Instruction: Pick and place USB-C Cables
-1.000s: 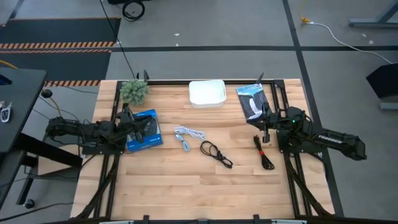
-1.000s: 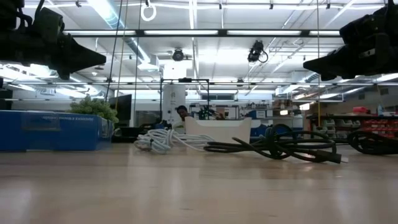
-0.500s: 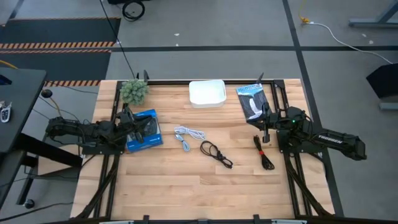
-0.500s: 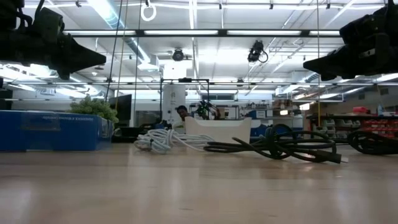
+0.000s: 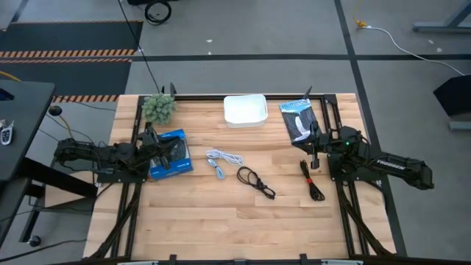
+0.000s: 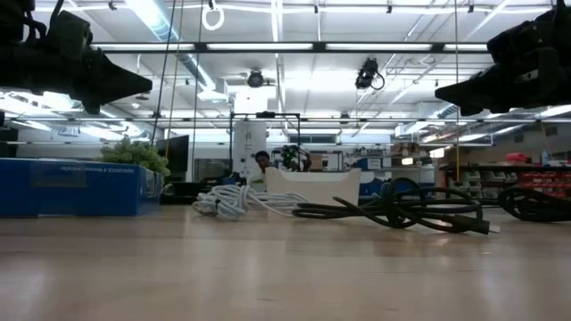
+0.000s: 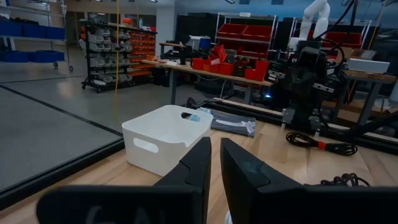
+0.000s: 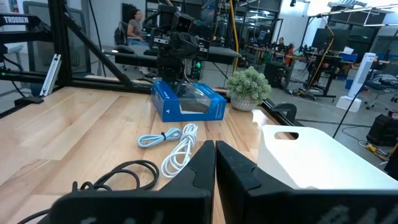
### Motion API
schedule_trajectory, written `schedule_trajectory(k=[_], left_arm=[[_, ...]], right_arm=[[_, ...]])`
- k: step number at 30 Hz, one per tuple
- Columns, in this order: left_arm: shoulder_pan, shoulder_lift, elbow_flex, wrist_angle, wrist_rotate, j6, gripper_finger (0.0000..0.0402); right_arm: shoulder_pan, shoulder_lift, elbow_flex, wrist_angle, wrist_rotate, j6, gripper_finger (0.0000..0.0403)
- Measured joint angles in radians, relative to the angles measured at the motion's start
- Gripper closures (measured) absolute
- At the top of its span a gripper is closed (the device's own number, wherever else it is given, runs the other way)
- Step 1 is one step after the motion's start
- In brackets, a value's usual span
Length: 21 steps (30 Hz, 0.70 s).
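Four bundled cables lie flat on the wooden table. The white cable (image 5: pixel 221 160) (image 8: pixel 171 146) is near the middle, beside a light blue one. One black cable (image 5: pixel 255 181) (image 6: pixel 401 212) lies just to its right. The second black cable (image 5: pixel 313 180) (image 7: pixel 320 144) lies below my right gripper (image 5: pixel 315 151) (image 8: pixel 214 158), which hovers shut near the table's right edge. My left gripper (image 5: pixel 156 146) (image 7: pixel 216 165) hovers shut over the blue box (image 5: pixel 169 153) at the left. The white tray (image 5: pixel 245 110) (image 7: pixel 165 140) stands at the far edge.
A flat black-and-blue packet (image 5: pixel 298 120) lies at the far right, beside the tray. A small green plant (image 5: pixel 159 107) (image 8: pixel 249 87) stands at the far left corner. Bare wood fills the near half of the table (image 5: pixel 235 228). People show in the room beyond.
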Motion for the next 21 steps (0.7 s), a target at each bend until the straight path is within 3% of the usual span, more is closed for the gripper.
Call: schedule_trajectory(k=[17,21], left_arm=[[0.000,0.000,0.000,0.000,0.000,0.000,0.0358],[0.000,0.000,0.000,0.000,0.000,0.000,0.0358]], right_arm=[[0.000,0.000,0.000,0.003,0.000,0.000,0.0383],[0.000,0.001,-0.001,0.085,0.021,0.001,0.0383]])
